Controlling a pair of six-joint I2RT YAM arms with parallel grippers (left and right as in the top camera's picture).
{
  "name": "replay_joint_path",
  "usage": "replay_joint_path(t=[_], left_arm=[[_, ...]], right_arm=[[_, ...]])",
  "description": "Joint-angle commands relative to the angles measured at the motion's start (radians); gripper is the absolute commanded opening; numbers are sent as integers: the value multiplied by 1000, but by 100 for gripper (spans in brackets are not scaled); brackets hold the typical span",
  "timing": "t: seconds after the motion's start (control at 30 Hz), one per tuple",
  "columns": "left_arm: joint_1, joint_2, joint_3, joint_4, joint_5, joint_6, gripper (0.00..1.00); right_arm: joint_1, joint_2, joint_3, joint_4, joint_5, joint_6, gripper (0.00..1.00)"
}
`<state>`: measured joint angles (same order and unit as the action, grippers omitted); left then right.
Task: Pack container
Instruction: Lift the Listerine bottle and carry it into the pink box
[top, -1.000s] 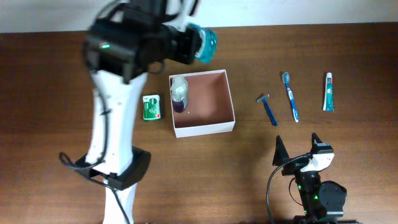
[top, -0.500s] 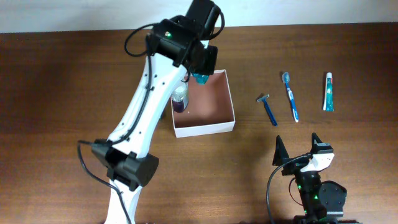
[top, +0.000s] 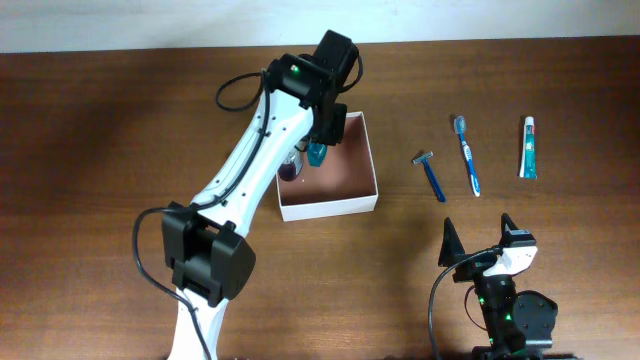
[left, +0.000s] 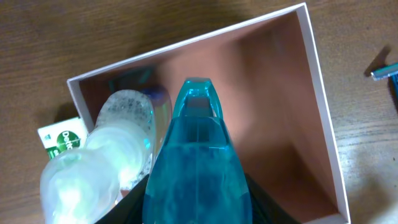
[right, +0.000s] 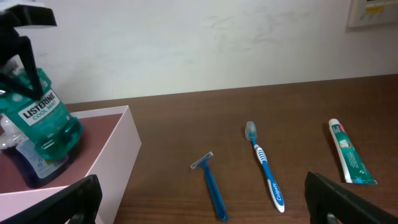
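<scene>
While the left gripper (top: 320, 140) hangs over the container (top: 373, 172) at the centre of the overhead frame, jaws pinching a teal mouthwash bottle (top: 317, 154) so it can go down beside the clear bottle (top: 289, 168) already inside, the right gripper (top: 478, 236) sits at lower right, jaws spread and empty. Seen from the left wrist, the mouthwash bottle's base points into the container's bare reddish floor, close against the clear bottle, apparently to save room. From the right wrist, razor (right: 210, 180), toothbrush (right: 264, 167) and toothpaste (right: 348, 152) lie across the frame's middle on the table (right: 298, 99), likely waiting their turn.
</scene>
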<state>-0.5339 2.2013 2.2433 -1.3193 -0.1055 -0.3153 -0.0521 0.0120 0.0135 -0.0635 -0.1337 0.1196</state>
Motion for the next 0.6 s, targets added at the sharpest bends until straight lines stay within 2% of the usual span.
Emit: replay_joint_path(t=[0.0,0.03,0.07,0.27,0.57], left_arm=[[0,-6,-17,28,-16,-13,17],[0,-6,-21,34,-16,-13,28],[0,-6,-26,40,-20,-13,28],[0,-3,-48,114,-42,-13,28],[0,2,-56,123,-49,-13,28]], right_arm=[[-8,-8,-8,-1,-13,-8,99],[-8,-8,-8,-1,-13,-8,99],[-8,-8,-8,-1,-13,-8,98],[-8,-8,-8,-1,-13,-8,99],[-8,-8,-8,-1,-13,-8,99]])
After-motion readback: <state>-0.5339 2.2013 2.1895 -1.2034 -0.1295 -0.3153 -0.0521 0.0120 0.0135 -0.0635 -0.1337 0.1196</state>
